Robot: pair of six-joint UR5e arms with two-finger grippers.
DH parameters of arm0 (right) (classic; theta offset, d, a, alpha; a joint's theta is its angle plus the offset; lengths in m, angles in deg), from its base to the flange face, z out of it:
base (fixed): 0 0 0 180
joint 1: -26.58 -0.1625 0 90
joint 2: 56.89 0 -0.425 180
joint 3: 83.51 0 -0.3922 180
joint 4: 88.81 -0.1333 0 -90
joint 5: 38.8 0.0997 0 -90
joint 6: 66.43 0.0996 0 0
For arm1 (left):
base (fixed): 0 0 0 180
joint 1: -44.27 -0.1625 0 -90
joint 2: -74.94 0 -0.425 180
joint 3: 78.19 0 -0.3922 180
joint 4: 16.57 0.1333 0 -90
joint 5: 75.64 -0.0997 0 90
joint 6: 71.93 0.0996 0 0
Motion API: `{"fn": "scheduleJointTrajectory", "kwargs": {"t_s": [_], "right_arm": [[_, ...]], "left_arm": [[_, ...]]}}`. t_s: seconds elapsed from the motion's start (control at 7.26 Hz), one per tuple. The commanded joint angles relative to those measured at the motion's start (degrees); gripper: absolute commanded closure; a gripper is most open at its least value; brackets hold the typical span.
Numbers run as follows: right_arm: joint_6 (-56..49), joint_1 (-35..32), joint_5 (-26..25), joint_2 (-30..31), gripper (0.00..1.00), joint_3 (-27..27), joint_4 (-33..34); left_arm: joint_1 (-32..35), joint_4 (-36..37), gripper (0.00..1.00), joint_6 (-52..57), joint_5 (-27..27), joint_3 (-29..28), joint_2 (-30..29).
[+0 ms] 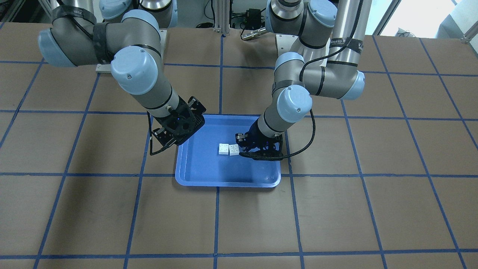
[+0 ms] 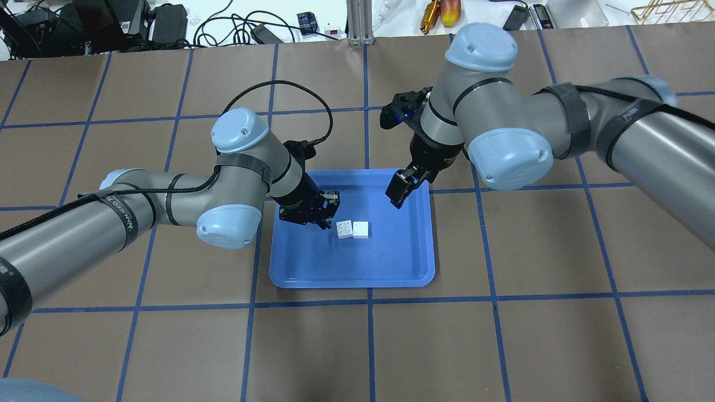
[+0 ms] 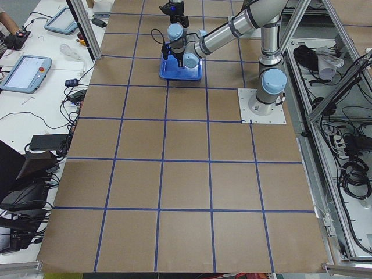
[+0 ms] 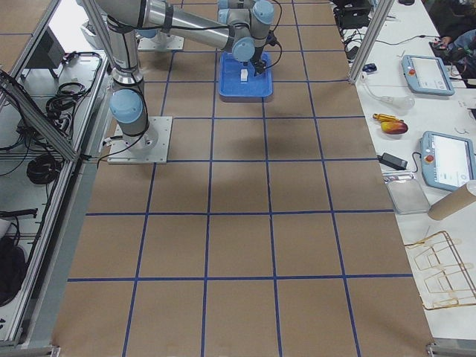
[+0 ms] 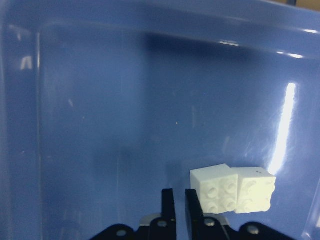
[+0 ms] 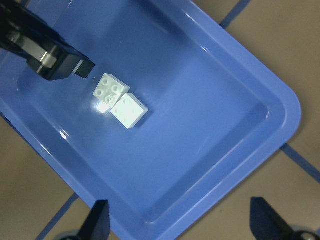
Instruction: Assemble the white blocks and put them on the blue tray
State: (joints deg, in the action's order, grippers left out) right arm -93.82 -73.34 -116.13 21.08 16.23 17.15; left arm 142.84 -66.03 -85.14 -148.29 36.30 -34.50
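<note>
Both white blocks (image 2: pixel 353 229) are on the blue tray (image 2: pixel 313 268), left arm nearly still over it, right arm moving

From overhead we've got the blocks side by side and touching, near the tray's middle. The left gripper (image 2: pixel 324 222) is just at their 9 o'clock, its fingers pinched almost together on nothing. The right gripper (image 2: pixel 399 192) hangs at their 1 o'clock, spread wide and empty. The table (image 2: pixel 503 335) is brown with a blue tape grid, and we see cables (image 2: pixel 223 22) cluttering the bench at 12 o'clock.

tbl (image 2: pixel 503 346) brown | blue tape grid (image 2: pixel 370 346); pendant (image 4: pixel 428 74) beside; cables (image 2: pixel 215 25) behind
</note>
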Motion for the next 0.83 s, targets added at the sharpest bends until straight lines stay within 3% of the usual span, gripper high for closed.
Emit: {"fn": "scheduleJointTrajectory", "kwargs": {"t_s": [0.0,0.28,0.69], "right_arm": [[17.90,1.99,-1.42,0.52,0.00,-7.86,-10.48],[24.48,4.89,-6.84,0.52,0.00,-9.99,-13.75],[31.75,6.57,-8.27,4.11,0.00,-10.00,-15.26]], "left_arm": [[0.05,0.07,0.82,-0.24,0.05,0.12,-0.43],[0.48,0.85,0.82,-0.33,-0.04,0.03,-0.87],[1.10,1.56,0.82,-0.95,-0.04,-0.06,-0.96]]}}
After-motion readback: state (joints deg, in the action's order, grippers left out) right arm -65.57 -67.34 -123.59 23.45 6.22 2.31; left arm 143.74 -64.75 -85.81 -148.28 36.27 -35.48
